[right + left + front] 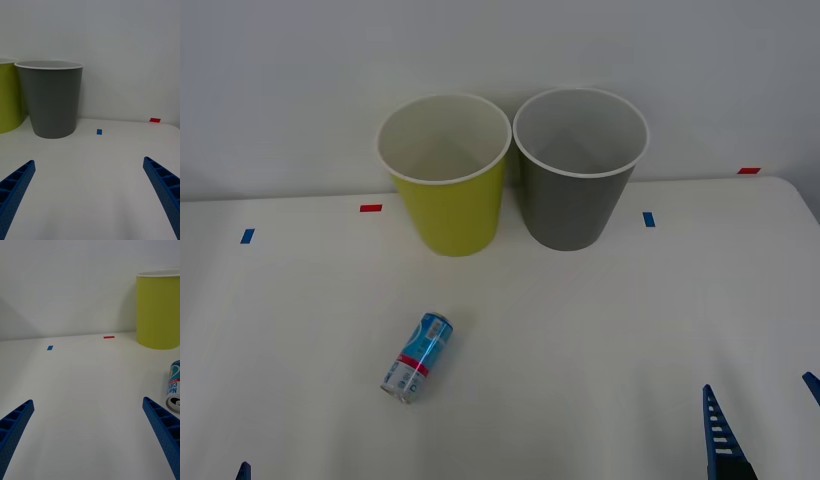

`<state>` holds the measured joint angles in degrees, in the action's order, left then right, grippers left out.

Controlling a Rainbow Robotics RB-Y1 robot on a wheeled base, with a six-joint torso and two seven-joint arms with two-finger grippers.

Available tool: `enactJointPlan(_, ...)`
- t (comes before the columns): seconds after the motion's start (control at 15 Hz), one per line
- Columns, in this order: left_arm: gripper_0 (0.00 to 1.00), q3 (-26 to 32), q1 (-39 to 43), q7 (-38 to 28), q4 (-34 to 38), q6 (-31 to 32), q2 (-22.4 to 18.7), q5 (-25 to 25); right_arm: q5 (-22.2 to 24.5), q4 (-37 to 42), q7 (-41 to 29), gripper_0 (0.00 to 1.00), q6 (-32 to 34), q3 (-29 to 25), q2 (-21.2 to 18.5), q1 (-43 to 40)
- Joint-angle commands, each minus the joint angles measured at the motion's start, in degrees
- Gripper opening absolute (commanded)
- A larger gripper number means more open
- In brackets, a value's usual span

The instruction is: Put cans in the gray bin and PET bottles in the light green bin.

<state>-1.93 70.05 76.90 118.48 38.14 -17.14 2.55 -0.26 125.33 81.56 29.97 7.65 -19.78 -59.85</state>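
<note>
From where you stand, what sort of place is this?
Probably a robot test bench: a plain white table marked with tape, a light green bin, a gray bin and one can.

Even, diffuse overhead light; white worktop (600,330) and pale wall bright, w/o hot spots. Soft shadows only: a faint one beside the small light-blue drink can (417,356), a dim band at the bases of the tall yellow-green bin (448,190) and tall dark gray bin (573,185). Wall darkens toward one corner in left wrist view. Front view slightly soft, w/ mild fall-off toward edges. Wrist views: blue ribbed fingers (165,191) close to lens, a bit soft; bins sharp. Small glint on can's silver end (174,403).
</note>
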Motion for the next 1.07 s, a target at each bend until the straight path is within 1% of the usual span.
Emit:
enactJointPlan(0.07,1.0,0.0,0.0,0.0,0.0,0.0,0.0,0.0,0.0,0.0,0.0,1.0,0.0,0.0,0.0,0.0)
enactJointPlan(1.07,1.0,0.0,0.0,0.0,0.0,0.0,0.0,0.0,0.0,0.0,0.0,1.0,0.0,0.0,0.0,0.0)
